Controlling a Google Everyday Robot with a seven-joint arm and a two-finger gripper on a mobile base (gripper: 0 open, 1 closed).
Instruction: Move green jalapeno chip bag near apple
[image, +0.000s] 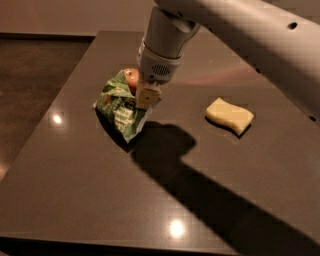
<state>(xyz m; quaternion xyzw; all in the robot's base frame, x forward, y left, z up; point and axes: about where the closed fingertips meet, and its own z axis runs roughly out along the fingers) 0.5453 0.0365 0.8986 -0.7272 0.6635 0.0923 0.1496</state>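
The green jalapeno chip bag (119, 109), crumpled shiny green foil with white lettering, sits left of centre on the dark table (75, 200). The small red apple (131, 78) shows just behind the bag's top edge, touching or almost touching it, partly hidden by the arm. My gripper (148, 96) comes down from the white arm above and is shut on the bag's upper right edge, with one tan fingertip (146, 95) showing.
A pale yellow wavy sponge (229, 116) lies to the right of the bag. The arm's shadow runs from the bag to the front right. The table's left edge (30, 145) and front edge (150, 240) are near.
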